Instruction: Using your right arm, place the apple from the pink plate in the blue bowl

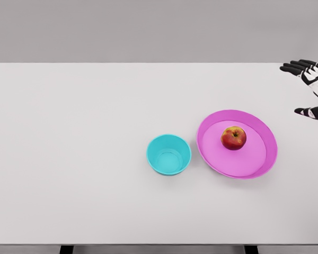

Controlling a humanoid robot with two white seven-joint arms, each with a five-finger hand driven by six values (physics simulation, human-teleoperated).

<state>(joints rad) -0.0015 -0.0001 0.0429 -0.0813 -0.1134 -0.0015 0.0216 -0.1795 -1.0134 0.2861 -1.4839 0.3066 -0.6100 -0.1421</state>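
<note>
Apple [233, 137] on pink plate [257, 164], well apart from right hand [310, 87] (fingers spread).

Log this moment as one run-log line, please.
right hand: open, holds nothing | apple: on pink plate | blue bowl: empty

The right robot hand [310, 87] is cut by the picture's right edge: only its dark fingers [296, 67], a patch of white palm and the thumb [311, 111] show, while the wrist and arm lie outside the view. Two dark counter legs [67, 249] at the near edge are clipped by the picture's bottom. The apple [233, 137] hides the patch of pink plate [257, 123] beneath it.
</note>
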